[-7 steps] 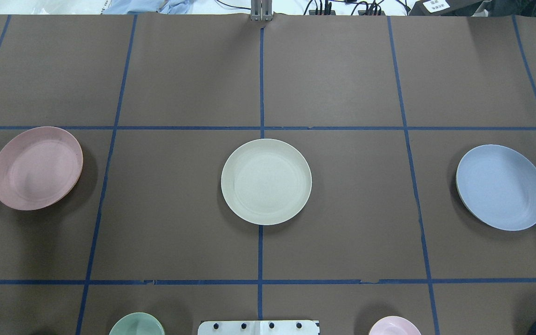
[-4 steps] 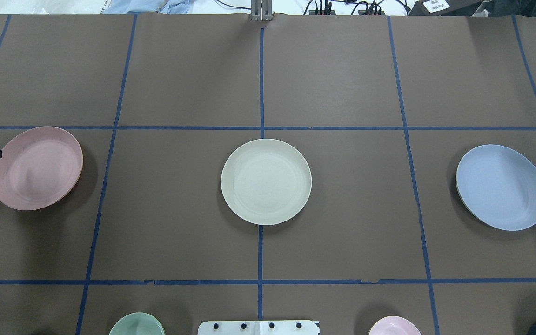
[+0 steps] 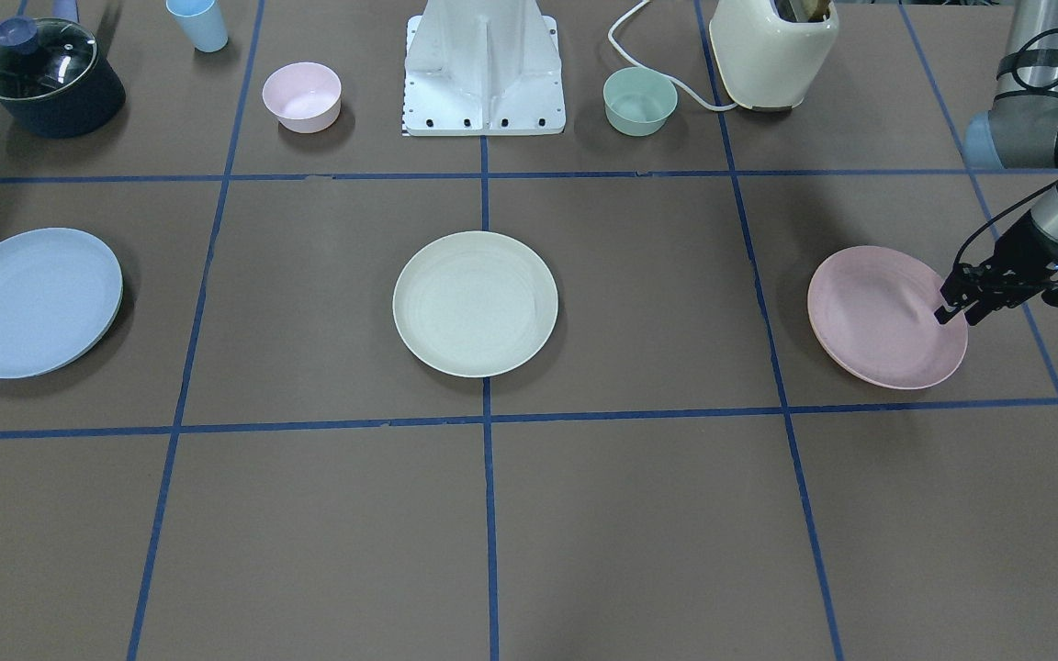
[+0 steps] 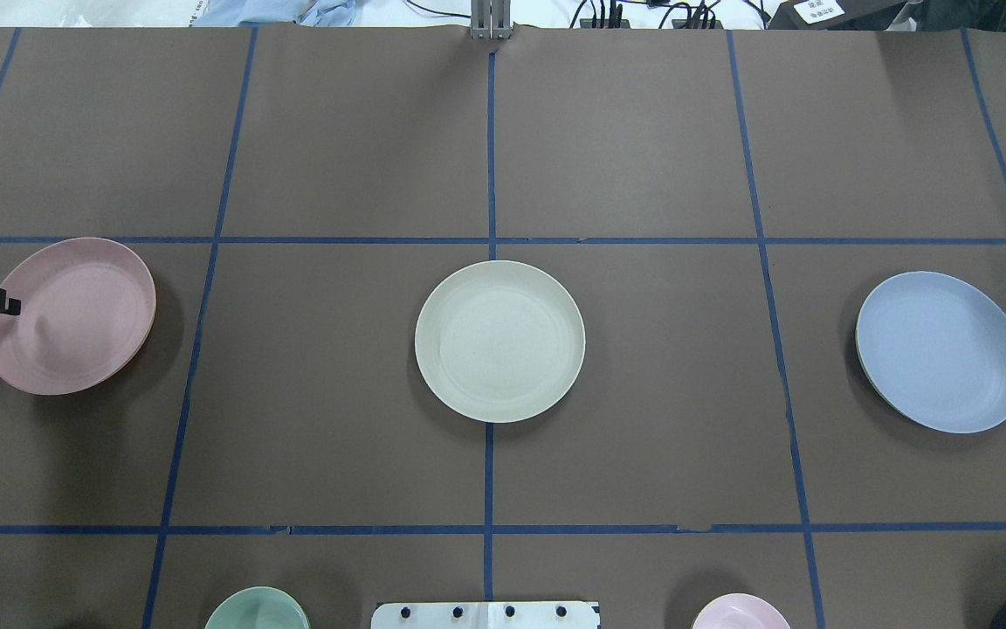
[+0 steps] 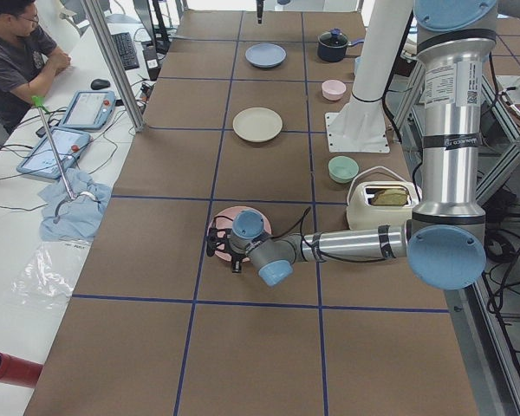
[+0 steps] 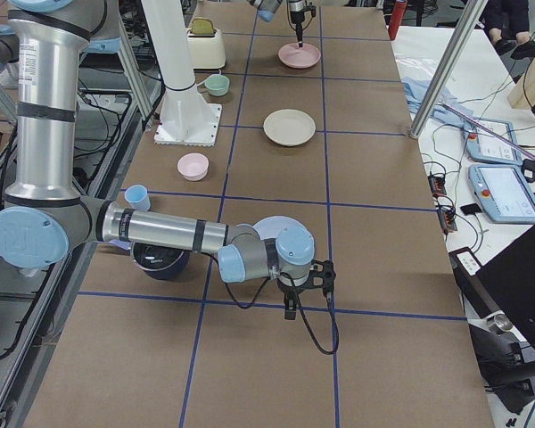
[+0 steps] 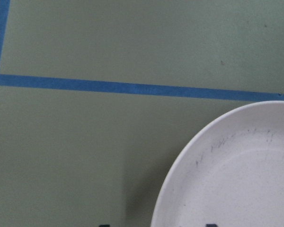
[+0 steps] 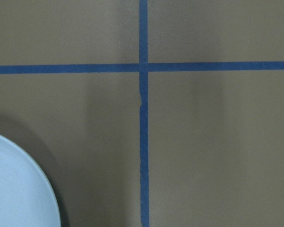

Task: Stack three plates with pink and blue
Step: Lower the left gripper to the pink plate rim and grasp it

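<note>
Brown table: pink plate, far label illegible.

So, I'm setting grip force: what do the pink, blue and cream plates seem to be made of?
The pink plate, blue plate and cream plate all look like matte plastic: flat pastel colour, dull sheen without sharp glare, thin raised rims. The pink one shows fine dark scuffs in the left wrist view.

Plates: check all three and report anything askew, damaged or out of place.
Nothing is badly off. The pink plate, cream plate and blue plate lie upright, apart, unstacked and whole. Only oddity: faint dark scuffs inside the pink plate's rim in the left wrist view, close to the left end effector.
</note>
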You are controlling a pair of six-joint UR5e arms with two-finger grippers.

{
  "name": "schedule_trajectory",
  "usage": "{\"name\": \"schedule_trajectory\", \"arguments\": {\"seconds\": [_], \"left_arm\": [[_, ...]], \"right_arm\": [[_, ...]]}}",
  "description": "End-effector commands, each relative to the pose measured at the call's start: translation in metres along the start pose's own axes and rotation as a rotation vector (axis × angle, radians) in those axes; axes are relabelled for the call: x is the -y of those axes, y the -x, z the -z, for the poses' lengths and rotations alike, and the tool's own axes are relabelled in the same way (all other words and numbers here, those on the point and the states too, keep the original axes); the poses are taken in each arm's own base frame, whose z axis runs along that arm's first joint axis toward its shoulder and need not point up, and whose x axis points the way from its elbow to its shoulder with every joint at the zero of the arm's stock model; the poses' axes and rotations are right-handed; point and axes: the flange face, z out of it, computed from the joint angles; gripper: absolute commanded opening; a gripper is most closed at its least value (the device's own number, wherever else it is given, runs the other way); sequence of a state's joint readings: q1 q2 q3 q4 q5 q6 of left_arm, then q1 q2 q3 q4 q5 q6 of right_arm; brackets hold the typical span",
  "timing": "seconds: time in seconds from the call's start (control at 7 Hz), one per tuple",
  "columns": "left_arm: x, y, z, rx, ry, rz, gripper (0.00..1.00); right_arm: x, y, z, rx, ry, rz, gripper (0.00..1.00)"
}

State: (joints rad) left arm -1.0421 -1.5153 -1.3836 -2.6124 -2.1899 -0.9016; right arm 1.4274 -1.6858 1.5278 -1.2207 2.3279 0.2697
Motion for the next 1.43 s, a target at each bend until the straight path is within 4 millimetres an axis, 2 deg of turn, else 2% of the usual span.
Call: {"name": "schedule_trajectory", "arguments": {"seconds": [0.0,0.14,0.43,0.57,0.71,0.86,1.0,1.14,1.29], "left_arm": [[-0.005,-0.003,-0.005,0.000,0.014,-0.016,0.20],[-0.006,-0.006,-0.001,-0.005,0.008,-0.027,0.00],[-0.005,-0.010,0.012,-0.025,0.001,-0.026,0.00],[-0.018,-0.018,0.028,-0.062,0.026,-0.035,0.00],[-0.019,-0.024,0.045,-0.132,0.072,-0.034,0.00],[-0.003,-0.016,0.070,-0.168,0.058,-0.001,0.00],[0.014,-0.033,0.079,-0.186,0.060,0.010,0.00],[0.043,-0.065,0.083,-0.178,0.060,0.021,0.00],[0.064,-0.098,0.092,-0.179,0.057,0.053,0.00]], "right_arm": [[0.000,0.002,-0.007,0.001,0.000,-0.010,1.00],[-0.001,0.002,-0.008,0.001,0.004,-0.011,1.00],[-0.001,0.004,-0.010,0.002,0.007,-0.007,1.00],[-0.001,0.007,-0.013,-0.001,0.011,0.001,1.00],[-0.001,0.010,-0.017,-0.008,0.018,0.008,1.00],[-0.001,0.014,-0.020,-0.011,0.025,0.015,1.00],[-0.001,0.018,-0.023,-0.014,0.029,0.012,1.00],[0.001,0.026,-0.028,-0.010,0.013,0.009,1.00],[0.001,0.041,-0.044,-0.012,-0.034,-0.022,1.00]]}}
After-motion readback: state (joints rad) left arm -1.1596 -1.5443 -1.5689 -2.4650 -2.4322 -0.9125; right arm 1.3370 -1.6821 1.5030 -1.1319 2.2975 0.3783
